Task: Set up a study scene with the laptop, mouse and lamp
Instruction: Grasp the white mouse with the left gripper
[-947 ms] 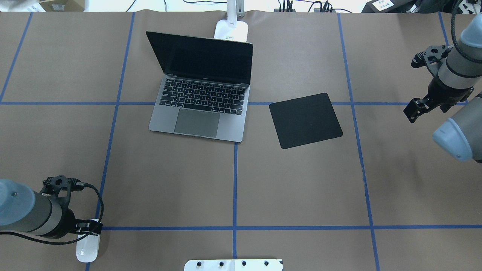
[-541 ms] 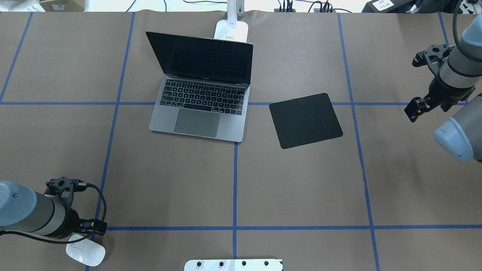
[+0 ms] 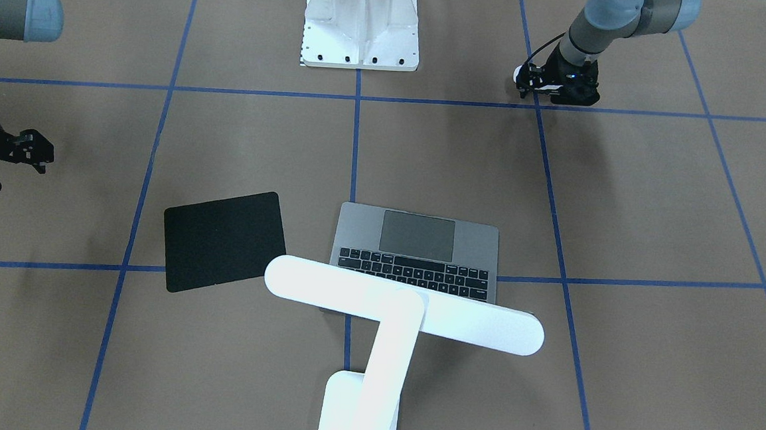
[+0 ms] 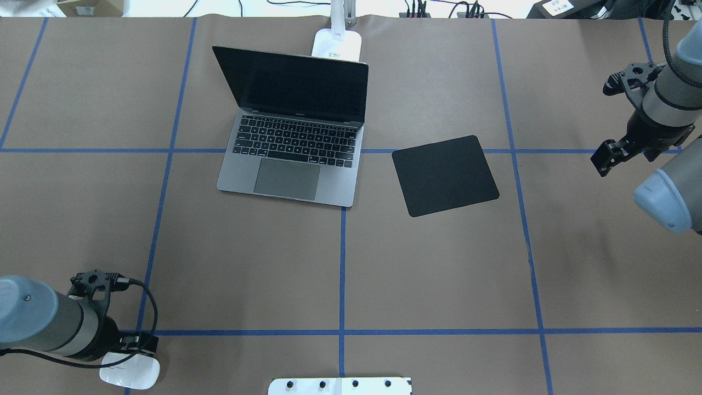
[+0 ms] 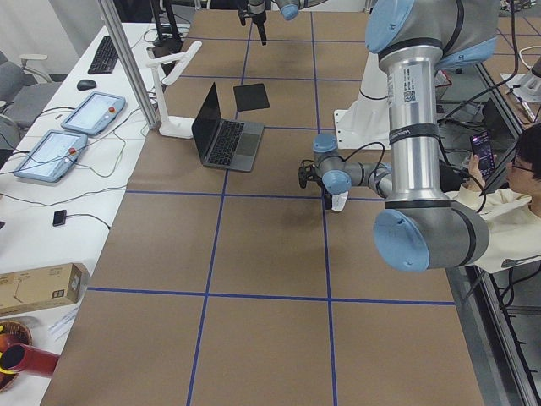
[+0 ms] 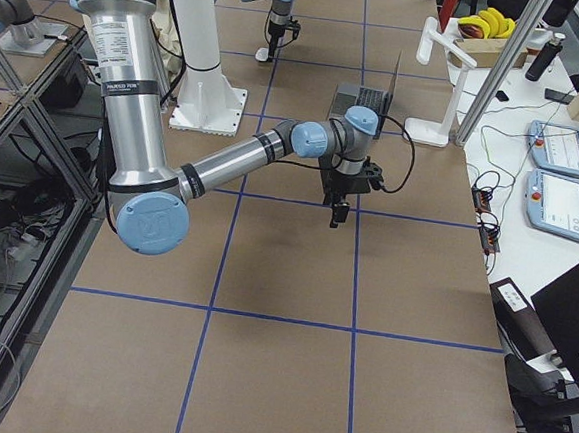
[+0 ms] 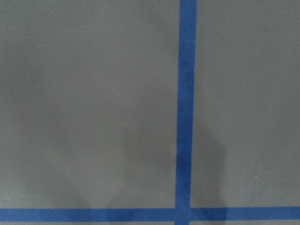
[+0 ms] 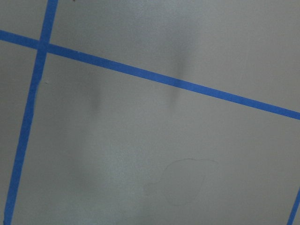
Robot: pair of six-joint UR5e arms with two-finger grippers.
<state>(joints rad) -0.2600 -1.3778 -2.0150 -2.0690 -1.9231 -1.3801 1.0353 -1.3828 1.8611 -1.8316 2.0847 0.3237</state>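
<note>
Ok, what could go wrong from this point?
1. The left gripper sits over the mouse and hides the contact. Whether it has a grip cannot be told, and an off-centre pinch could let the mouse slip.
2. The mouse pad lies beside the laptop, so a low carry toward it might clip the laptop's front corner.
</note>
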